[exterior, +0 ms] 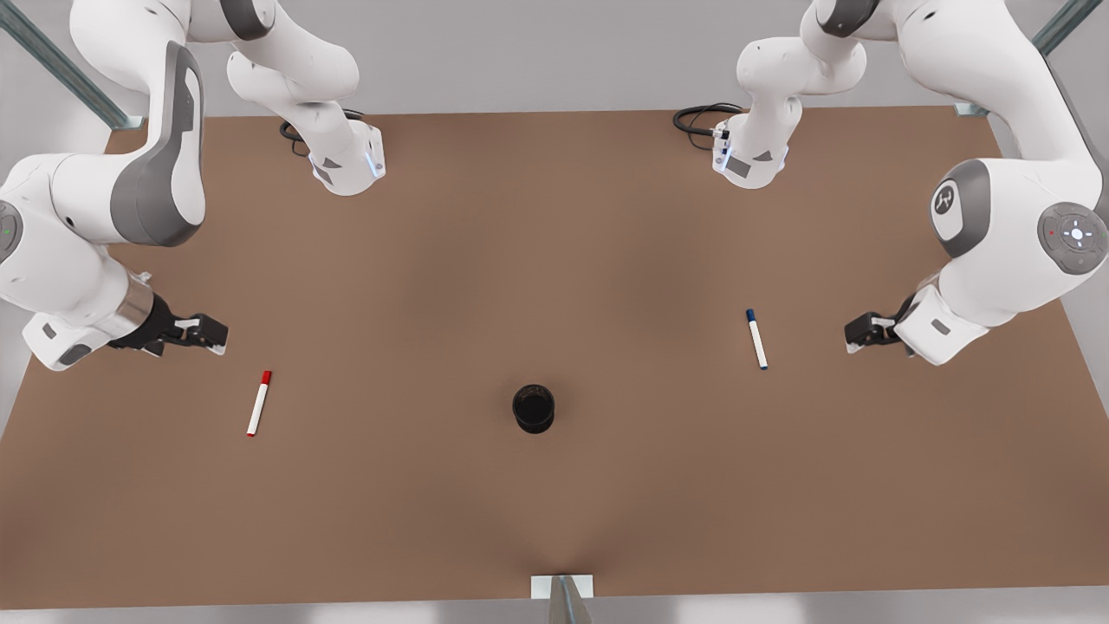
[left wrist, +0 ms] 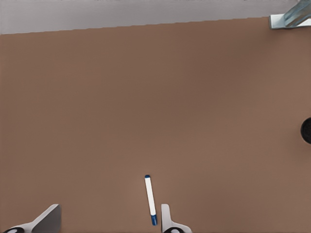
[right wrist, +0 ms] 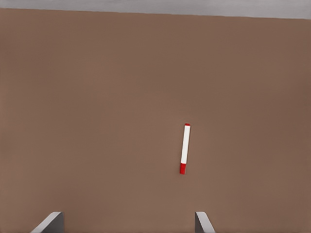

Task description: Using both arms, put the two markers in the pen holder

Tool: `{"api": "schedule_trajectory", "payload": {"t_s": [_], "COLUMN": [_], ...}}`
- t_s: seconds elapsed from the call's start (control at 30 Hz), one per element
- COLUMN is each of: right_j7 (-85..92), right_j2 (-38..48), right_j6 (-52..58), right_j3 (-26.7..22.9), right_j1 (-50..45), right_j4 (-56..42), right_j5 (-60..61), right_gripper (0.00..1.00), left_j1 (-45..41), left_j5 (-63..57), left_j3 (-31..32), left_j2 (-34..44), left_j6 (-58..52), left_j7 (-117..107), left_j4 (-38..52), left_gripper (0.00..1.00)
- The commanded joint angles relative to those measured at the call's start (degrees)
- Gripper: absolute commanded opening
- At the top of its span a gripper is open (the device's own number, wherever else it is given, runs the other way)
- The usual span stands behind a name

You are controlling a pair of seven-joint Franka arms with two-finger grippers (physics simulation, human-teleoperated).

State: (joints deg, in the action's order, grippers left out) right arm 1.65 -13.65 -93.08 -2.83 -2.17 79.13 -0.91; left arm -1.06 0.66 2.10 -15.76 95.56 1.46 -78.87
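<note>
A brown bench (exterior: 554, 260) is spreading across the whole scene, and two white arms are reaching over it from the far corners, one down each side. The arm on the front view's right is carrying the left gripper (exterior: 859, 333), which is hovering above the bench just right of the blue marker (exterior: 757, 339); its fingers (left wrist: 167, 221) are standing wide apart with nothing between them. The arm on the front view's left is carrying the right gripper (exterior: 208, 334), which is hanging above the bench just beyond the red marker (exterior: 259, 403), a little to that view's left; its fingers (right wrist: 201, 222) are likewise spread wide and gripping nothing. The black pen holder (exterior: 534, 408) is standing upright near the middle of the bench, toward the near edge, between the two markers and well apart from both. The blue marker is lying flat on the bench to the front view's right of the holder, its dark cap pointing to the far side. The red marker is lying flat to the front view's left of the holder, its red cap also pointing to the far side, its barrel slightly slanted. In the left wrist view the blue marker (left wrist: 150, 199) is lying close to one finger, and the holder (left wrist: 306, 130) is showing at the edge.
</note>
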Motion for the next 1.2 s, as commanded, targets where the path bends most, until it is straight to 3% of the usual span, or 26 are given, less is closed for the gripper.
{"api": "schedule_trajectory", "payload": {"t_s": [0.0,0.13,0.33,0.57,0.63,0.67,0.77,1.03,1.17], "right_j7": [0.6,0.6,-0.1,-0.5,-1.3,-2.3,-2.3,-1.4,-0.9], "right_j2": [-0.2,-5.0,-17.9,-22.7,-23.0,-23.0,-23.6,-28.8,-30.5], "right_j6": [-1.0,-6.3,-17.7,-22.3,-22.3,-22.3,-22.5,-25.7,-26.8], "right_j3": [0.0,0.1,0.2,0.2,0.2,0.2,0.2,0.0,0.1], "right_j1": [0.5,1.2,1.6,3.2,3.8,4.0,5.9,8.8,9.6], "right_j4": [0.0,0.0,0.0,4.2,5.5,6.6,7.5,8.0,8.9], "right_j5": [0.0,0.3,0.2,0.6,2.7,2.7,5.0,2.6,1.2], "right_gripper": [1.00,1.00,1.00,1.00,1.00,1.00,1.00,1.00,0.89], "left_j1": [-0.1,-2.5,-2.7,-4.0,-3.8,-3.8,-3.7,-3.0,-2.4], "left_j5": [0.0,-0.6,0.7,0.7,0.7,0.7,0.6,0.5,0.3], "left_j3": [0.0,0.1,-0.1,0.0,0.0,-0.1,-0.1,-0.1,-0.1], "left_j2": [0.0,-2.7,-1.2,-1.3,-1.4,-1.6,-1.8,-4.2,-5.2], "left_j6": [1.6,4.3,27.4,38.4,41.6,41.7,43.6,46.8,46.8], "left_j7": [0.4,-15.2,-31.2,-31.3,-30.5,-29.7,-29.0,-16.7,-9.4], "left_j4": [0.0,-1.8,-24.6,-36.7,-39.8,-40.0,-42.4,-45.8,-46.5], "left_gripper": [1.00,1.00,1.00,0.99,0.93,0.78,0.68,0.64,0.63]}}
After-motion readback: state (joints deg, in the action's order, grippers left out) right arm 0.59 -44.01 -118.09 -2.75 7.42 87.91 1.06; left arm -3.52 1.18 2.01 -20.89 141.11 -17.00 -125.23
